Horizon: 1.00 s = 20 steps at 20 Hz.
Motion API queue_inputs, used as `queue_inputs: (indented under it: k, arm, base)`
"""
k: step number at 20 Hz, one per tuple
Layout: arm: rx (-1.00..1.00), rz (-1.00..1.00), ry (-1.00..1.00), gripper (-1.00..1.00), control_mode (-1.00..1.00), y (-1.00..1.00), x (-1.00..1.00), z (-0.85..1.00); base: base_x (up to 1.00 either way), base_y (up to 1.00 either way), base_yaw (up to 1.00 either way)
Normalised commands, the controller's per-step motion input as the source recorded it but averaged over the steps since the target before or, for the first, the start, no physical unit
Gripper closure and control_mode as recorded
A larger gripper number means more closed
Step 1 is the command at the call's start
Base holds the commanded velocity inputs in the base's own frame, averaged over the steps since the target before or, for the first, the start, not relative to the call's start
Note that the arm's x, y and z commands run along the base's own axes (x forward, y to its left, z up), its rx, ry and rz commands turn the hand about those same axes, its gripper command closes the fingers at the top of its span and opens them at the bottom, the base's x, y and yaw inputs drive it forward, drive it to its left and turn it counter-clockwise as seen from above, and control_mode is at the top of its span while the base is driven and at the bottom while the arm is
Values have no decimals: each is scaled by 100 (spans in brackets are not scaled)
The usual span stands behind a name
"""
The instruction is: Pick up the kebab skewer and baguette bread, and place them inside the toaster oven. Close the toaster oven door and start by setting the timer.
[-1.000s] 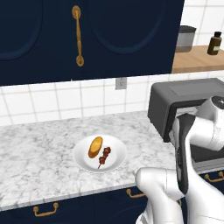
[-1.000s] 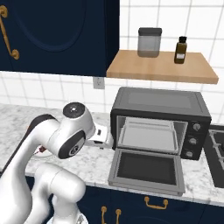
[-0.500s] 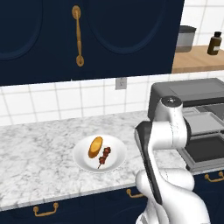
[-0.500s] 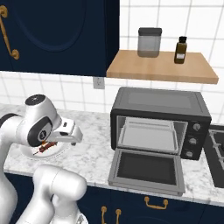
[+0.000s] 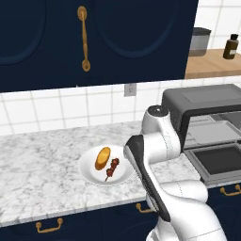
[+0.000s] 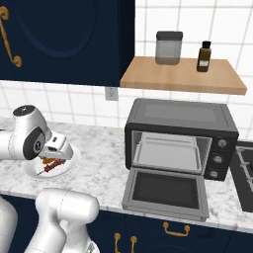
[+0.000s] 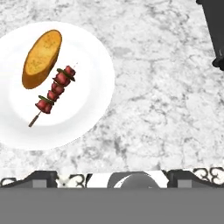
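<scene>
On a white plate (image 7: 89, 103) the baguette bread (image 7: 42, 57) and the kebab skewer (image 7: 54, 92) lie side by side, the loaf above the stick in the hand view. The plate (image 5: 94, 176) rests on the marble counter left of the toaster oven (image 5: 207, 113), with the baguette bread (image 5: 102, 158) and kebab skewer (image 5: 112, 168) on it. My gripper (image 7: 111, 177) hangs above the counter just beside the plate, open, with nothing between its fingers. In the right base view the gripper (image 6: 55, 154) is over the plate (image 6: 34, 173). The toaster oven (image 6: 178, 116) is open, its door (image 6: 165, 190) folded down flat.
A wooden shelf (image 6: 183, 76) above the oven carries a grey canister (image 6: 169, 47) and a brown bottle (image 6: 204, 56). Dark blue cabinets (image 5: 94, 37) hang over the counter. A stove edge (image 6: 245, 173) lies right of the oven. My arm's elbow (image 5: 157, 141) stands between plate and oven.
The arm has swung left from the oven front to the plate; the hand now hovers by the plate. Plate, food and oven door have not moved.
</scene>
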Motion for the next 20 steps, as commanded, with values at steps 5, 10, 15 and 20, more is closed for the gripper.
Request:
queue_inputs:
  k: [5, 10, 15, 20]
  arm:
    - [18, -7, -1, -100, -100, 39, 8, -42]
    - [3, -7, -1, -100, -100, 47, 16, -47]
    - [0, -3, 0, -100, -100, 45, 37, -34]
    - [0, 0, 1, -100, -100, 25, 36, -29]
  base:
    - [0, 0, 0]
    - [0, 0, 0]
    - [0, 0, 0]
    - [0, 0, 0]
